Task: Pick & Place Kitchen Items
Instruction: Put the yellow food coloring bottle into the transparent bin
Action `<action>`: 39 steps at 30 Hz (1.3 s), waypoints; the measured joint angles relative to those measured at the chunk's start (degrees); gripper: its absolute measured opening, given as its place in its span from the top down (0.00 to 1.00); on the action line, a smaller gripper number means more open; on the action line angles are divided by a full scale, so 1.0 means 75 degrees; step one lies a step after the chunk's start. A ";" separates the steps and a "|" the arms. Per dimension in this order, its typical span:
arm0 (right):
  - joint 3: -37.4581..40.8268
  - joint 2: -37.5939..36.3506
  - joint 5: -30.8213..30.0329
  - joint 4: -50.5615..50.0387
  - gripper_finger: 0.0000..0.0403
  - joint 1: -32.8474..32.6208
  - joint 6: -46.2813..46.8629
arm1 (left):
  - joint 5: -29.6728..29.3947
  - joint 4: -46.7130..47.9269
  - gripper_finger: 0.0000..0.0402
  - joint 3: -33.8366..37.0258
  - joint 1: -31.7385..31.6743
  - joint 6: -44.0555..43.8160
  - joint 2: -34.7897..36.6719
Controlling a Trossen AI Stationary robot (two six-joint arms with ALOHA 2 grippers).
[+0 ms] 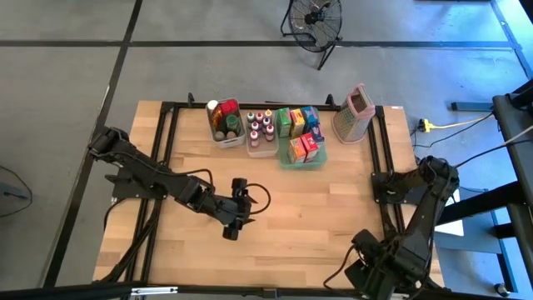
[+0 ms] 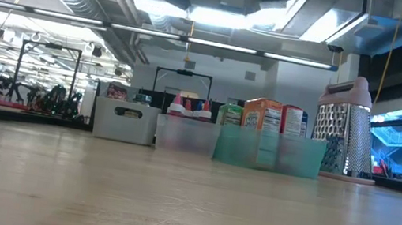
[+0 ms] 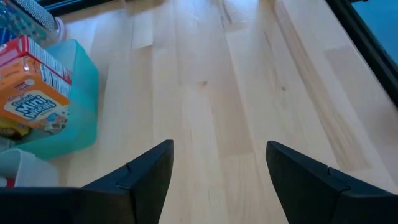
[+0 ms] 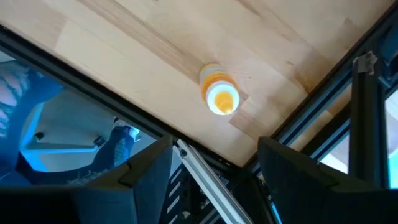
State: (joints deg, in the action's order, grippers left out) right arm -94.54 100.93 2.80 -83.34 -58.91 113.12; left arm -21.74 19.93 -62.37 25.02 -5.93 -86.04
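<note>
- Left wrist view shows the left gripper (image 3: 217,180) with its two dark fingers (image 3: 146,177) spread apart and nothing between them, only bare wooden table (image 3: 249,93) beneath.
- From above, this gripper (image 1: 236,218) hangs over the middle of the table, nearer the front edge than the groceries, well apart from them.
- Right gripper (image 4: 214,180) also has its fingers parted and holds nothing; it sits at the near right corner of the table (image 1: 379,267), raised above the table top.
- Beyond its fingers a small orange-and-white bottle (image 4: 219,90) stands on the wood close to the table's edge rail.
- Kitchen items are gathered at the far side: jars in a grey-white bin (image 1: 225,133), little pink-capped bottles (image 1: 260,129) in the next bin, and coloured boxes (image 1: 300,133) in the green tray (image 1: 287,163).
- Metal grater (image 1: 353,115) with a pink top stands just right of the tray.
</note>
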 joint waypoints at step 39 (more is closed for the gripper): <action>0.0000 0.0658 0.0036 -0.0125 0.45 0.0048 0.0131 | 0.0716 -0.0573 0.38 0.0006 0.0636 -0.0913 -0.0638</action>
State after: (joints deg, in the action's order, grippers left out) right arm -94.54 105.86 3.07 -84.27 -58.54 114.10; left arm -16.37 15.63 -62.33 29.79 -12.78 -90.83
